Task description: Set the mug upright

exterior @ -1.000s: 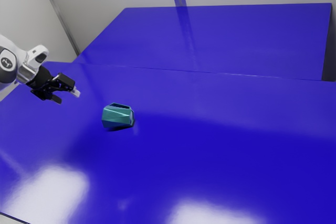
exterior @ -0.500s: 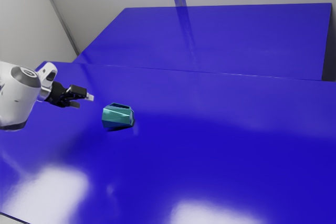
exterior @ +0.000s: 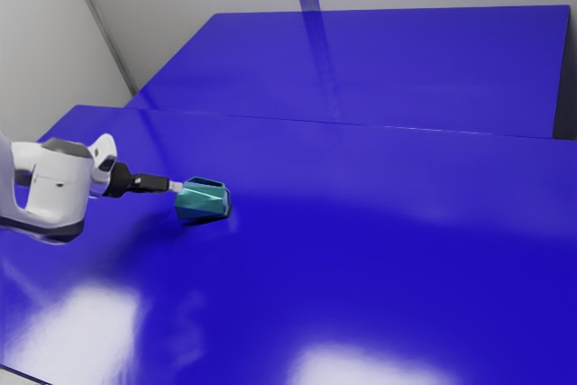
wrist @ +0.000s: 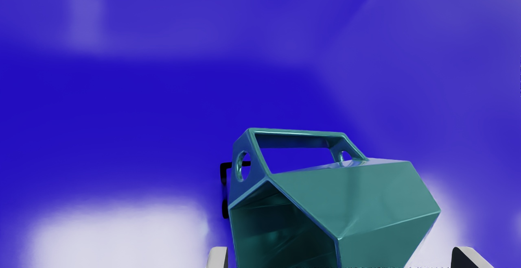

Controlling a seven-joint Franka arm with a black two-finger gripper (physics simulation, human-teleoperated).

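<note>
The open jaws have moved in close to the sideways teal mug (exterior: 203, 201)

pincer (exterior: 176, 187) | moved toward exterior view's right | now just beside mug (exterior: 203, 201)

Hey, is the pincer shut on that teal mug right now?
No, the wrist view shows the pincer open, with a gap between each fingertip and the mug.

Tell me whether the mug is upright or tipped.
Tipped: the mug lies on its side, its open mouth facing sideways, not up.
</note>
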